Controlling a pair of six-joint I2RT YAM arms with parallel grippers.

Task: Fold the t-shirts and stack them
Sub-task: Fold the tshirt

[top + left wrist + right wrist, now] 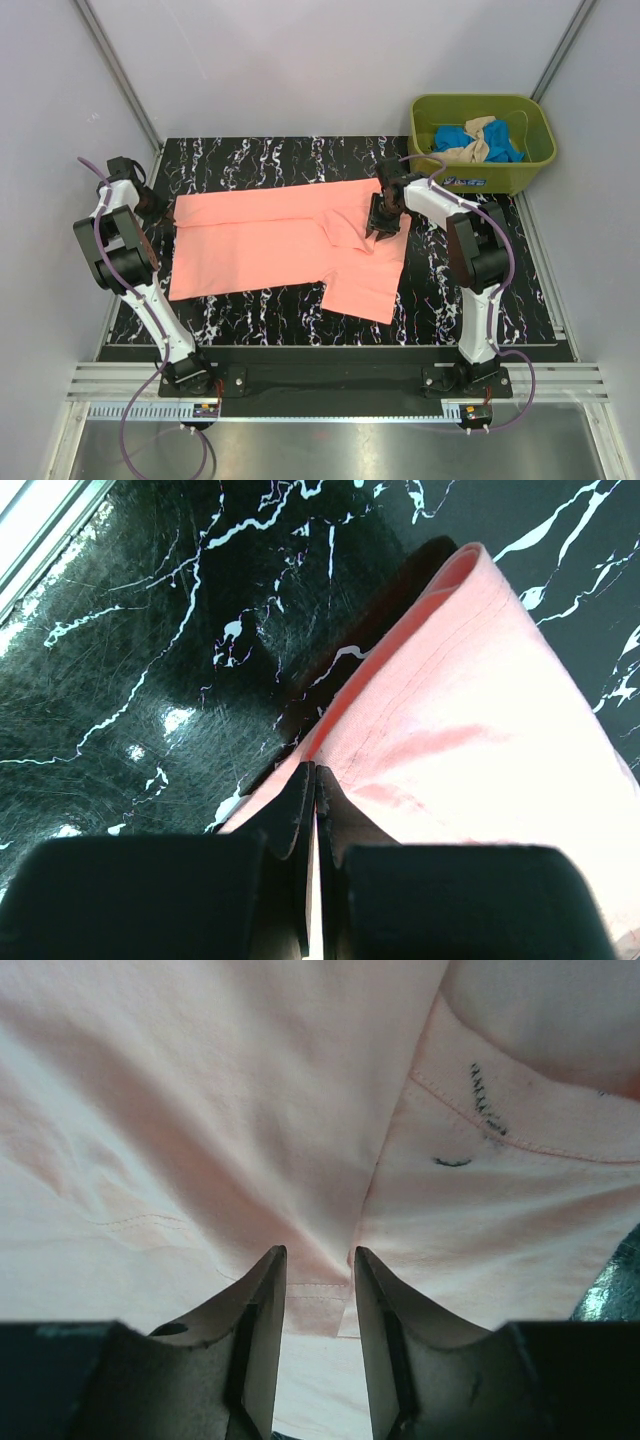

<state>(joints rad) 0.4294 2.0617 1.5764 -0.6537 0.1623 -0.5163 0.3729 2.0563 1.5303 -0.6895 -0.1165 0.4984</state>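
The salmon-pink t-shirt lies spread across the black marble table, partly folded, with one sleeve hanging toward the front. My left gripper is at the shirt's left edge. In the left wrist view it is shut on that edge of the shirt, which is raised in a fold. My right gripper is over the shirt's right part near the sleeve. In the right wrist view it is open, its jaws either side of a hemmed fold of the shirt. A blue t-shirt and a beige one lie in the tub.
The olive-green tub stands at the back right, off the table's corner. Bare marble table shows behind and in front of the shirt. Grey walls close in left, right and back.
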